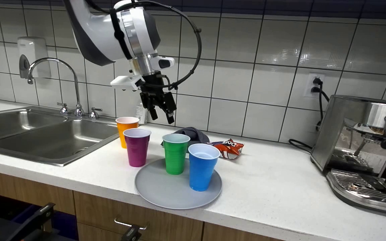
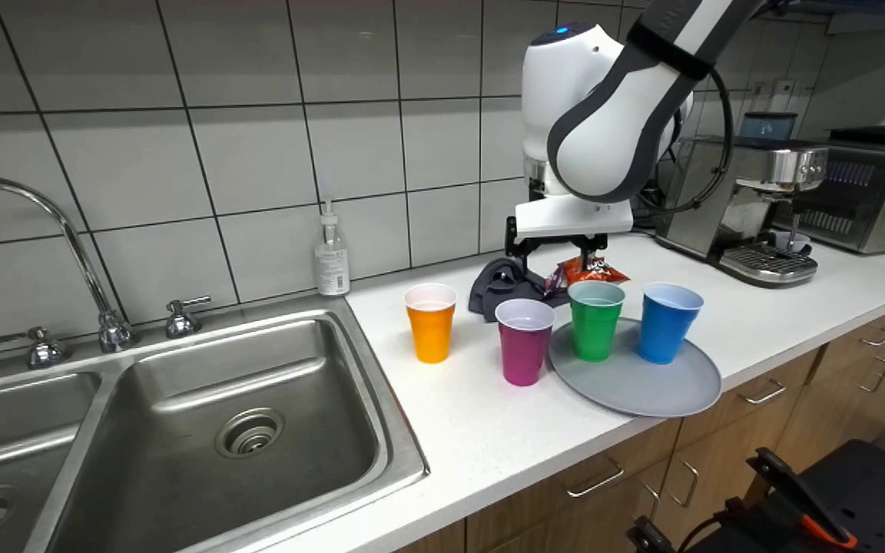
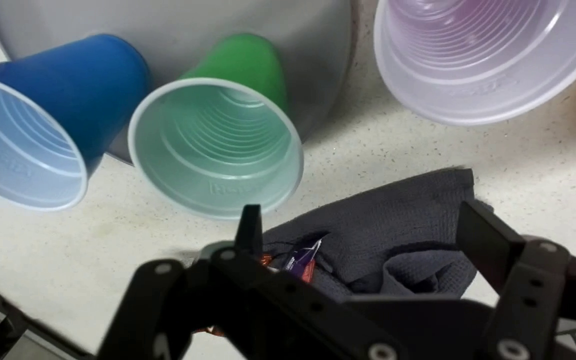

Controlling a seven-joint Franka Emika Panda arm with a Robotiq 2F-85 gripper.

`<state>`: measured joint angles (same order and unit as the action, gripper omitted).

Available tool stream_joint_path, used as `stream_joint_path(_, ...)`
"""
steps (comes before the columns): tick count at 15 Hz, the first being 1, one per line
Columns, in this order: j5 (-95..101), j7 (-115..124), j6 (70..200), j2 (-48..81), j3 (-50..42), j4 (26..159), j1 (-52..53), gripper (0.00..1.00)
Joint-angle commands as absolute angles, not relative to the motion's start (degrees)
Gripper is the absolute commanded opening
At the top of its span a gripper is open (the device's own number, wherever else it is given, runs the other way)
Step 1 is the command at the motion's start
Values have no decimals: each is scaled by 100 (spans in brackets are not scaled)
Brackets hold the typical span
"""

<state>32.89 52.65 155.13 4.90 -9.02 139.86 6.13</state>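
Observation:
My gripper [image 3: 360, 220] stands open over the dark grey cloth [image 3: 393, 210], its two fingers spread wide with nothing held between them. In both exterior views the gripper [image 1: 162, 117] hangs above the counter, near the tiled wall. The crumpled cloth [image 2: 500, 288] lies behind the cups, and a red snack packet [image 1: 229, 149] rests against it, partly hidden by my finger in the wrist view. A green cup [image 1: 175, 157] and a blue cup [image 1: 201, 174] stand upright on a round grey plate [image 1: 159, 192]. A purple cup [image 2: 524, 349] and an orange cup [image 2: 432, 326] stand on the counter.
A double steel sink [image 2: 258, 369] with a curved tap [image 2: 58, 223] lies beside the cups. A clear soap bottle [image 2: 332, 261] stands by the wall. An espresso machine [image 1: 367, 144] occupies the far side, with a steel oven [image 2: 873, 192] beyond it.

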Motion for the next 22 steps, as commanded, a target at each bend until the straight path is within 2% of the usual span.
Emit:
stream_joint_path(1,3139,4938,15599,33,-664,14419,422,100)
stream_joint_path(11,3083,4666,15513,-412,-403,15015,270,100)
stream_joint_path(22,3049,4759,15445,-171,-154,15017,256,100)
